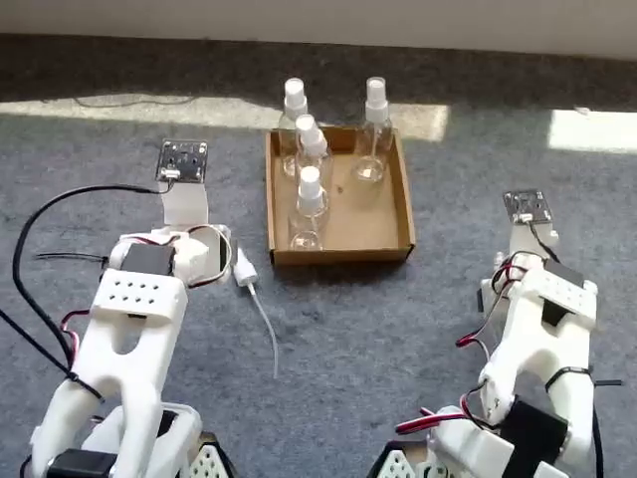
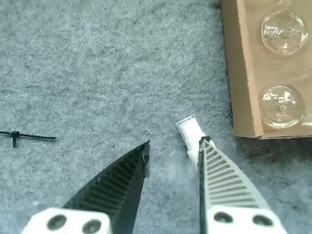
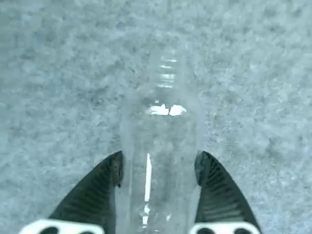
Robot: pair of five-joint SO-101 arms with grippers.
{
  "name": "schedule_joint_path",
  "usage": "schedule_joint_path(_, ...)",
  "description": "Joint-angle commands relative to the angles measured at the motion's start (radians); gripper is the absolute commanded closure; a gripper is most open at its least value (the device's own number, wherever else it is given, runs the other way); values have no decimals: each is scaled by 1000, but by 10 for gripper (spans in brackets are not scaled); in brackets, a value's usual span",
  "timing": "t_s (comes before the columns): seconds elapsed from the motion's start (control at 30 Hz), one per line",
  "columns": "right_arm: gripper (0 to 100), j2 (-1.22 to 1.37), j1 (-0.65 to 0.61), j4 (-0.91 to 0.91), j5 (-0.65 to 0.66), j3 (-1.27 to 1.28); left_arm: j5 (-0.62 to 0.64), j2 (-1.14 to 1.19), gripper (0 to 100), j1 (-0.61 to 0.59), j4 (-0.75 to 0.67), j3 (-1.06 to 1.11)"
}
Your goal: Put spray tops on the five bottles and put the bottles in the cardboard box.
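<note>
The last spray top (image 1: 245, 271) lies on the carpet (image 1: 398, 329) beside the cardboard box (image 1: 338, 255), tube trailing toward the near edge, just off the tips of the left tool (image 2: 175, 143), which is part open and empty, while the right tool (image 3: 160, 155) grips the capless bottle (image 3: 163, 97).

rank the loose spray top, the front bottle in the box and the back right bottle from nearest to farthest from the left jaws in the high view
1. Loose spray top: on the carpet, right beside the left jaws.
2. Front bottle: front left part of the cardboard box.
3. Back right bottle: the box's far right corner.
</note>
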Motion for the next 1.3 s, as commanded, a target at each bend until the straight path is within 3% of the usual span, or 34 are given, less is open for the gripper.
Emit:
schedule_joint_path(0.0, 864, -2, -16, -12, 14, -41, 18, 1, 835, 16, -31, 1)
schedule_joint_path(0.27, 848, -4, -16, 133, 14, -48, 63, 1, 835, 41, -157, 74)
schedule_joint_path(0.5, 699, -2, -15, 245, 12, -133, 61, 1, 835, 44, -158, 76)
schedule_joint_path(0.93, 699, 21, -58, 216, -112, -288, 61, 1, 835, 42, -158, 77)
schedule_joint_path(1.27, 699, 338, -53, 329, -107, -568, 61, 1, 835, 42, -158, 77)
